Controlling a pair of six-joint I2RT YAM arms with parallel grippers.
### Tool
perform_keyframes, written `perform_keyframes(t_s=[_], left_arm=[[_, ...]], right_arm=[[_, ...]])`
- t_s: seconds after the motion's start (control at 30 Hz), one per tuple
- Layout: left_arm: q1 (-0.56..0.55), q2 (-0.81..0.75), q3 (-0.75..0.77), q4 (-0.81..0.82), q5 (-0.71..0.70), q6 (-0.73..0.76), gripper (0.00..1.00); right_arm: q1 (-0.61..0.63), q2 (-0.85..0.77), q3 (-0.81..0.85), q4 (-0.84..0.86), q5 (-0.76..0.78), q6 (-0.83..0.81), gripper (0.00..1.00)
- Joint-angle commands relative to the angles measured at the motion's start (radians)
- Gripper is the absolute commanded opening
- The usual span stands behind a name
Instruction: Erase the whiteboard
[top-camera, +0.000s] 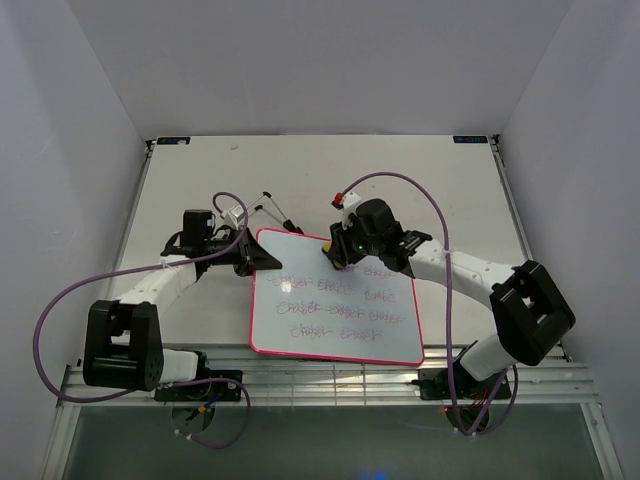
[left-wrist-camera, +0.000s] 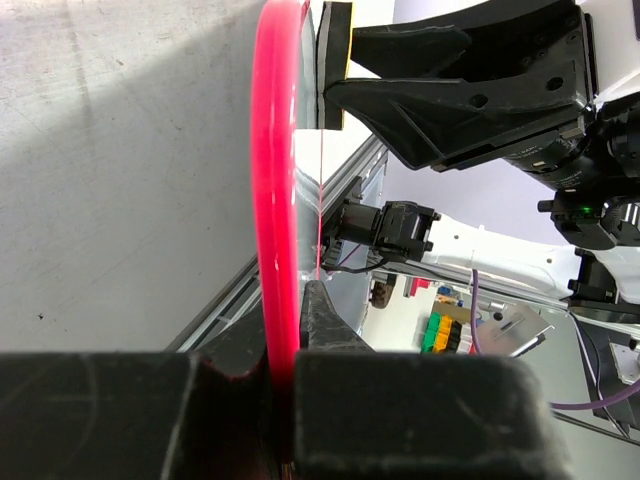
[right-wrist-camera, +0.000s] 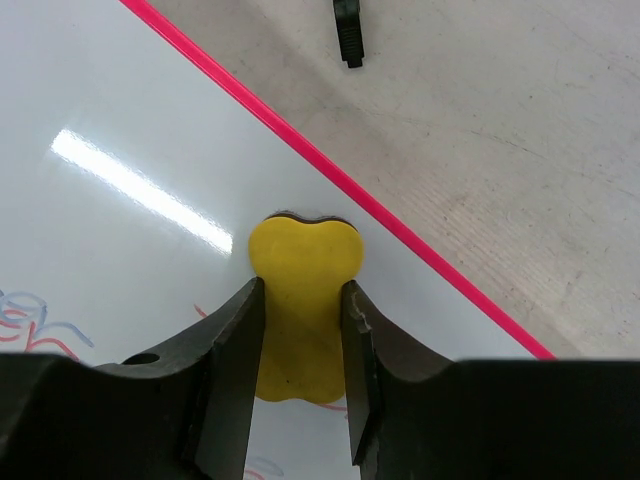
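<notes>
Right wrist: right gripper (right-wrist-camera: 302, 288) pinching yellow lobed eraser (right-wrist-camera: 305, 248) on glossy whiteboard (right-wrist-camera: 120, 100); left wrist: left gripper (left-wrist-camera: 282, 345) seemingly clamping its pink rim (left-wrist-camera: 275, 150).

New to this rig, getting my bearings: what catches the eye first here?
A pink-red-framed whiteboard, covered in rows of scribbled writing, fills the centre of the top view. The right gripper holds a yellow eraser block on the board near its far edge, while the left gripper clamps the board's left rim.

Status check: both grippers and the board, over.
Left gripper shut on whiteboard frame. Right gripper shut on yellow eraser, on board near far edge. Writing rows unerased. Markers off board.
</notes>
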Motion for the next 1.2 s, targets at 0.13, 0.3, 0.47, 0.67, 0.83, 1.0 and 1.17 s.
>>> perform_keyframes(t_s=[0.13, 0.3, 0.47, 0.67, 0.83, 1.0, 1.17], left_arm=[[0.004, -0.053, 0.010, 0.091, -0.098, 0.083, 0.00], [0.003, -0.053, 0.003, 0.090, -0.101, 0.083, 0.00], [0.003, -0.053, 0.004, 0.088, -0.105, 0.083, 0.00], [0.003, -0.056, 0.009, 0.076, -0.106, 0.090, 0.00], [0.003, -0.063, 0.012, 0.064, -0.126, 0.095, 0.00], [0.003, -0.056, 0.012, 0.065, -0.115, 0.093, 0.00], [0.003, -0.059, 0.006, 0.068, -0.112, 0.090, 0.00]], right_arm=[[0.108, 0.072, 0.037, -0.041, -0.148, 0.071, 0.25], [0.237, 0.141, 0.172, -0.024, -0.184, 0.091, 0.25], [0.194, 0.123, 0.088, -0.033, -0.102, 0.101, 0.25], [-0.086, -0.014, -0.240, -0.076, -0.102, 0.213, 0.25], [-0.265, -0.136, -0.374, -0.224, 0.007, 0.221, 0.25], [-0.374, -0.198, -0.410, -0.269, -0.028, 0.190, 0.25], [-0.322, -0.193, -0.344, -0.222, -0.154, 0.193, 0.25]])
